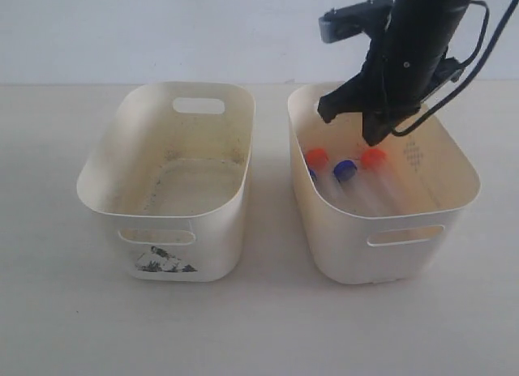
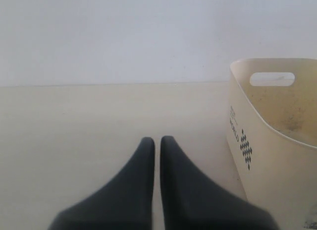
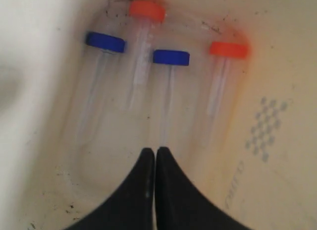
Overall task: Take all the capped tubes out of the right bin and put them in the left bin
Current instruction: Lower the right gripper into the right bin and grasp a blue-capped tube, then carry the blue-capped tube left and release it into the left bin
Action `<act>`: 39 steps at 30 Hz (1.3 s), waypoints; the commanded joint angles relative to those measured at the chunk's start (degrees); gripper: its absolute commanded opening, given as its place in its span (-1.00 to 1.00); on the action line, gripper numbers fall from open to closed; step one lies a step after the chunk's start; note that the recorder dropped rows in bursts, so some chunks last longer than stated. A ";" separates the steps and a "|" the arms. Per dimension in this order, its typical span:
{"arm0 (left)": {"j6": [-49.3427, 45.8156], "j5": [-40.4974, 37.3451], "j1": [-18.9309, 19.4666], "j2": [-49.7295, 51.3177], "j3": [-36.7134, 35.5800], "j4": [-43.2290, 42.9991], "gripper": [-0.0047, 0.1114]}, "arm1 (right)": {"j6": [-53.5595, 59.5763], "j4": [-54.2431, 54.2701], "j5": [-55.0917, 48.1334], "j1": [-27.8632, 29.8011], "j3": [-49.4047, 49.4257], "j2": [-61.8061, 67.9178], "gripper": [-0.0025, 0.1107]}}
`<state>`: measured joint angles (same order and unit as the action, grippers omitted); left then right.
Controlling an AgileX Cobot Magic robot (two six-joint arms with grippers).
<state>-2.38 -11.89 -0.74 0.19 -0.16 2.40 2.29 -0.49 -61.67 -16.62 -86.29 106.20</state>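
Note:
Four capped tubes lie side by side on the floor of the right bin (image 1: 349,250). In the exterior view I see orange-red caps (image 1: 317,158) (image 1: 374,158) and a blue cap (image 1: 345,170); the second blue cap (image 1: 312,175) is mostly hidden by the rim. My right gripper (image 1: 375,134) hangs over that bin, shut and holding nothing. In the right wrist view its tips (image 3: 156,150) are just short of the clear end of the middle blue-capped tube (image 3: 171,57). The left bin (image 1: 203,222), with its torn sticker, holds no tubes. My left gripper (image 2: 157,140) is shut and holds nothing, well above the table beside the left bin (image 2: 277,155).
The two bins stand side by side on a pale table (image 1: 259,327) with a narrow gap between them. A white wall (image 1: 162,27) runs behind. The right arm's cable (image 1: 486,52) loops above the right bin's far rim. The left arm is outside the exterior view.

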 commanded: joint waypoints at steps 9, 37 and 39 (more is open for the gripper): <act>0.38 0.55 0.14 -0.19 0.16 -0.10 -0.84 | -2.29 0.09 2.99 0.06 -1.22 6.62 -0.10; 0.38 0.55 0.14 -0.19 0.16 -0.10 -0.84 | -1.23 1.41 1.70 0.06 -8.38 -2.70 -0.96; 0.38 0.55 0.14 -0.19 0.16 -0.10 -0.84 | 7.37 11.61 2.96 0.06 -8.79 -5.69 -0.96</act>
<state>-2.38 -11.89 -0.74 0.19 -0.16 2.40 0.94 0.00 -58.54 -16.62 -94.20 105.11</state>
